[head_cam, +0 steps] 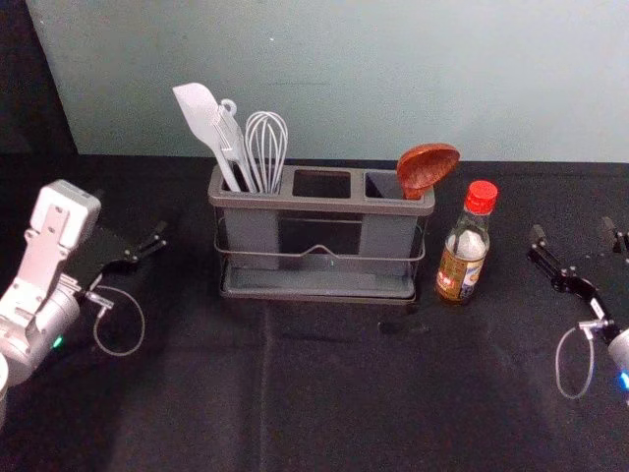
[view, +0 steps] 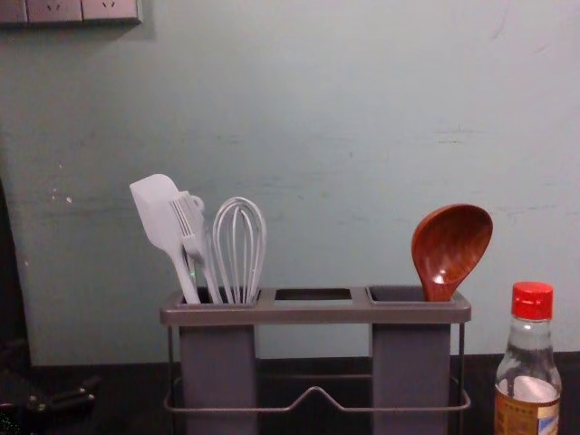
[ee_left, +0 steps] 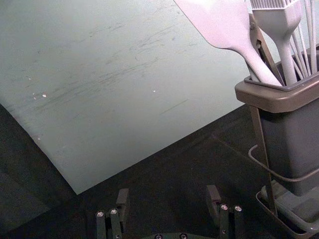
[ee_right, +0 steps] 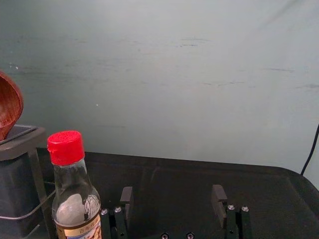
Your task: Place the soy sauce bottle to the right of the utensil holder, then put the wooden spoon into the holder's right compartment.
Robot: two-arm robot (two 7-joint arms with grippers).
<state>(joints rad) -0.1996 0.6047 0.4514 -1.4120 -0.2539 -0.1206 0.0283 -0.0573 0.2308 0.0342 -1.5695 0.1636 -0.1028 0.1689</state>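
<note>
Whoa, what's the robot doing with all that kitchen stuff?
The left gripper and right gripper are open and empty, one on each side of the utensil holder. The wooden spoon leans in its right compartment, and the soy sauce bottle stands to the holder's right, so the job looks done.

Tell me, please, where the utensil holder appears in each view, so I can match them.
Head view: the utensil holder stands around the centre.
Chest view: lower middle, seen from the front.
Left wrist view: at one edge, with the spatula.
Right wrist view: at one edge, with the wooden spoon, beside the soy sauce bottle.
Shared landmark: the pale wall behind it.
</note>
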